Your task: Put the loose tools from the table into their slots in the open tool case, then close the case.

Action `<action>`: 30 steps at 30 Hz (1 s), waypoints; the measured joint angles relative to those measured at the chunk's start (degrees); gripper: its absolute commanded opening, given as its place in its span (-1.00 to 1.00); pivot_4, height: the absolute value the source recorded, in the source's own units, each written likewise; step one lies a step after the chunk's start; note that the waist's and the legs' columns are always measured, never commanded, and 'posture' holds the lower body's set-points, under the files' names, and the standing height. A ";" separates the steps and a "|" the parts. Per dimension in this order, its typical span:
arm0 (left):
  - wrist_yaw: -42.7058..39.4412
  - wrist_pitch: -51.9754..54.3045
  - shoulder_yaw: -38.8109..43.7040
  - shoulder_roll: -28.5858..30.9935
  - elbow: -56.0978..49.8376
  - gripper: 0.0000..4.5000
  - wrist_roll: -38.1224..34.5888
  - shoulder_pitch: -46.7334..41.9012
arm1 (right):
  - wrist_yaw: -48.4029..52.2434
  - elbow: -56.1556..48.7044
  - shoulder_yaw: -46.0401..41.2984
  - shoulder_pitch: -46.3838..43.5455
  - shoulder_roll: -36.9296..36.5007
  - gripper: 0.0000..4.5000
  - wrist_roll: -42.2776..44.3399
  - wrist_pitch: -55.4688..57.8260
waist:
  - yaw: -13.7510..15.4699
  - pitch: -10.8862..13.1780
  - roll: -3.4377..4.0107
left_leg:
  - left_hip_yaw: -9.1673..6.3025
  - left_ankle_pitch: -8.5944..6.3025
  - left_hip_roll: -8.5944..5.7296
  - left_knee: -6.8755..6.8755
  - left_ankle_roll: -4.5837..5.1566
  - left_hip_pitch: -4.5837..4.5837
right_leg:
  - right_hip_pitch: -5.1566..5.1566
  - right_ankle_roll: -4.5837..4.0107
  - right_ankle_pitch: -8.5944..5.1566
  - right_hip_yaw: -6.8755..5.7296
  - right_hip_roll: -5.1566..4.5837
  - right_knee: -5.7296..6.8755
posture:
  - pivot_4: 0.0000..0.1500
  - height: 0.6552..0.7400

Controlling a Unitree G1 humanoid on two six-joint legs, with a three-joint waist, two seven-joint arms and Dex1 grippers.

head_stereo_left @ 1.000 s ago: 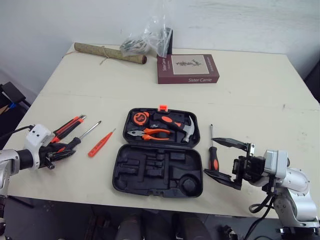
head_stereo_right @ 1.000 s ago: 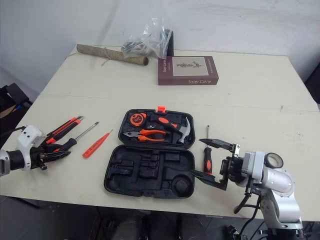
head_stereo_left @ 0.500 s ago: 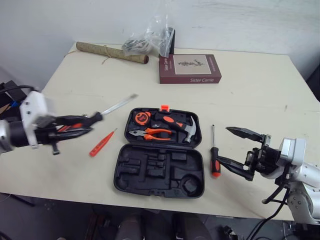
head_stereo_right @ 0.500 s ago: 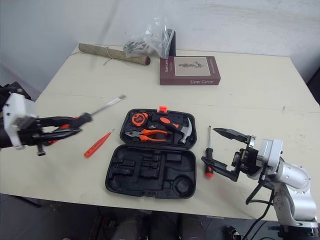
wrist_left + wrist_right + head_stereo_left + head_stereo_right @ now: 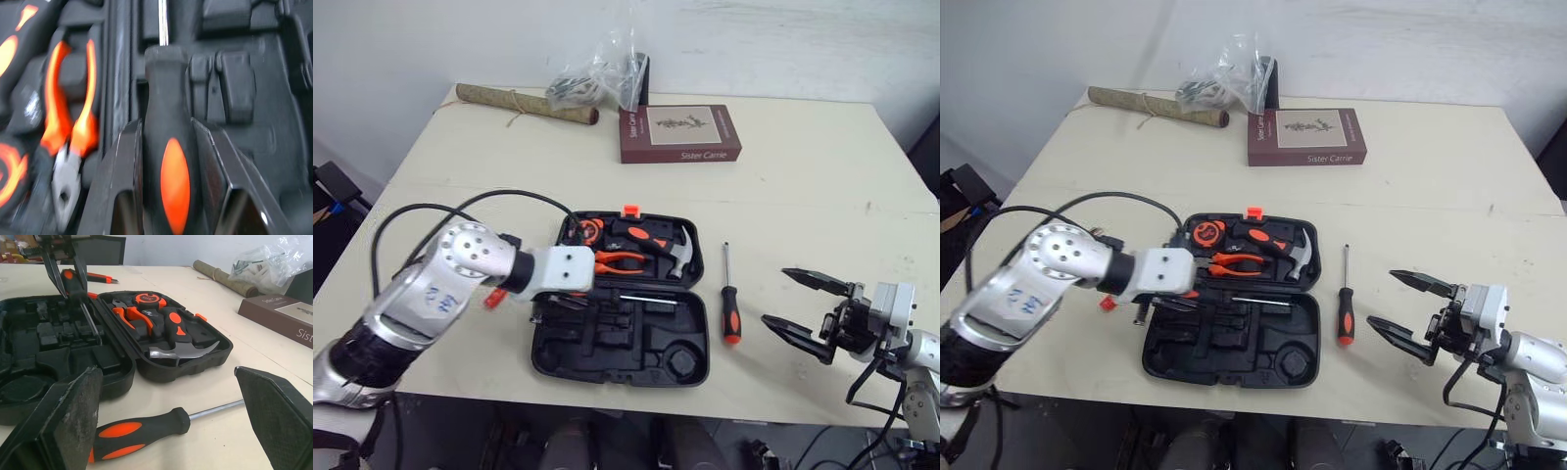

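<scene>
The open black tool case [image 5: 705, 338] lies mid-table; its far half holds a hammer [image 5: 675, 253], orange pliers [image 5: 617, 261] and a tape measure [image 5: 590, 230]. My left gripper [image 5: 556, 298] hangs low over the left side of the near half, shut on a black-and-orange screwdriver [image 5: 173, 181]. That tool's shaft [image 5: 641, 298] lies across the slots. A second screwdriver [image 5: 732, 315] rests on the table to the right of the case. My right gripper [image 5: 774, 296] stands open to the right of it, with nothing between its fingers [image 5: 73, 416].
A small red screwdriver [image 5: 492, 297] peeks out from under my left arm. At the back of the table are a maroon book [image 5: 680, 134], a rolled mat [image 5: 524, 103] and a plastic bag [image 5: 602, 73]. The left arm's black cable [image 5: 431, 211] loops over the table's left side.
My left arm lifted a screwdriver from the table's left side and swung it right over the case. My right gripper drew back to the right, away from the second screwdriver, still open.
</scene>
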 measured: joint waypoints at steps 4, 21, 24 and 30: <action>-0.16 -2.43 -0.86 -0.30 2.70 -0.63 3.83 -0.19 | -0.53 -0.21 0.00 0.48 0.37 1.00 -0.02 -0.44 | 0.00 0.00 0.00 | -0.01 0.00 0.01 0.00 0.00 0.00 | 0.00 0.00 0.00 -0.01 -0.01 0.00 | 1.00 1.00; -0.91 -8.29 -0.77 -2.94 5.98 -0.63 8.38 1.54 | -11.26 -16.03 0.03 2.10 -0.55 1.00 0.05 9.39 | 0.16 0.00 0.00 | -0.07 0.00 -0.01 0.05 0.00 -0.01 | 0.02 0.00 0.00 -0.04 -0.06 0.04 | 1.00 1.00; -0.75 -8.42 -0.73 -2.95 5.98 -0.63 8.76 1.71 | -11.99 -16.82 0.06 1.64 -0.57 1.00 0.05 10.73 | 0.17 -0.01 0.00 | -0.07 0.00 0.00 0.05 0.00 0.00 | 0.03 0.00 0.00 -0.04 -0.05 0.05 | 1.00 1.00; -0.01 -8.60 -0.71 -4.60 6.34 -0.63 10.63 1.75 | -12.31 -17.03 0.16 1.43 -0.57 1.00 0.04 11.71 | 0.48 -0.01 0.00 | -0.07 0.00 -0.03 0.09 0.01 0.00 | 0.05 0.00 0.00 -0.04 -0.07 0.05 | 1.00 1.00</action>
